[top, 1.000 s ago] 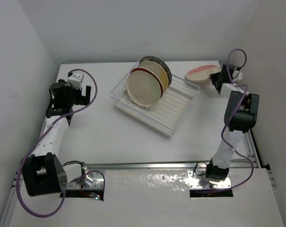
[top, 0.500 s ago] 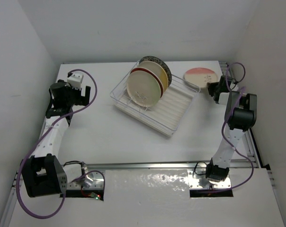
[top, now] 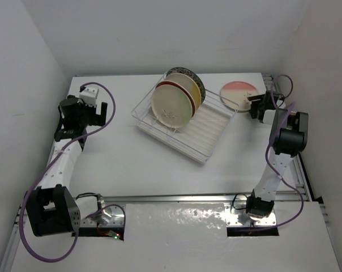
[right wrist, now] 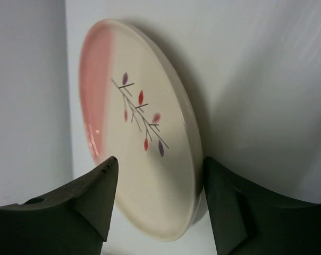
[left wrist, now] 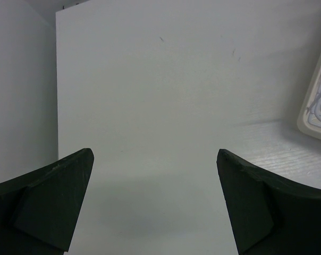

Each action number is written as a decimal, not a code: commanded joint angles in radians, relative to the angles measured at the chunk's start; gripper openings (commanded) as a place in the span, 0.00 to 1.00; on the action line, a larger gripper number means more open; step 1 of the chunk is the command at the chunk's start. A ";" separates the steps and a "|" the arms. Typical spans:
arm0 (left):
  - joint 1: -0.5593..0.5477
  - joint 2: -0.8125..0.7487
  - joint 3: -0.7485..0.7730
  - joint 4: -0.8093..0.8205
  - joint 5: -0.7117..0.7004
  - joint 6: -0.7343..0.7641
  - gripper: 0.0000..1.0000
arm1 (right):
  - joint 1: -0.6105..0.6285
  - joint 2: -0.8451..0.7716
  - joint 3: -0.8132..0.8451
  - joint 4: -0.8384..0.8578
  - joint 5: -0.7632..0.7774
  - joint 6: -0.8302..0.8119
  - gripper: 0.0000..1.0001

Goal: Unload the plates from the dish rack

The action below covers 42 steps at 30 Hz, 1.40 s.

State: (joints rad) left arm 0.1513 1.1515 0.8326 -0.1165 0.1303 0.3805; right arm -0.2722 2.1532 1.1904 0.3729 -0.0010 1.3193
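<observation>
table [top: 131, 164]: white, matte | dish rack [top: 185, 123]: on it, between both grippers | pink-and-cream plate [top: 239, 92]: flat on it, just ahead of right gripper [top: 255, 104]

Top cam overhead, whole table [top: 159, 158]. Left wrist sees bare table; right wrist close on pink plate [right wrist: 144, 127], likely shared with top.

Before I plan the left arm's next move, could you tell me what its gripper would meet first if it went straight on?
The left gripper faces bare white table; the way looks free up to the back wall, though depth is unclear.
</observation>
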 commanded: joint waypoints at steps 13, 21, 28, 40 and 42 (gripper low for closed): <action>-0.007 -0.003 0.048 0.046 -0.001 -0.003 1.00 | 0.016 -0.285 0.181 -0.345 -0.069 -0.655 0.71; -0.007 -0.013 0.037 0.067 0.020 -0.020 1.00 | 0.235 -0.570 0.173 -0.486 -0.414 -1.113 0.52; -0.007 -0.015 0.030 0.092 0.074 -0.019 1.00 | 0.487 -0.720 0.024 -0.705 -0.487 -1.179 0.49; -0.007 0.008 0.039 0.094 0.103 -0.037 1.00 | 0.579 -0.679 -0.133 -0.440 -0.442 -0.970 0.49; -0.007 0.008 0.040 0.090 0.100 -0.035 1.00 | 0.581 -0.633 -0.098 -0.433 -0.429 -0.959 0.49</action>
State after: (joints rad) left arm 0.1513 1.1591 0.8398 -0.0692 0.2131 0.3573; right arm 0.3027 1.4727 1.0256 -0.1486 -0.4454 0.3134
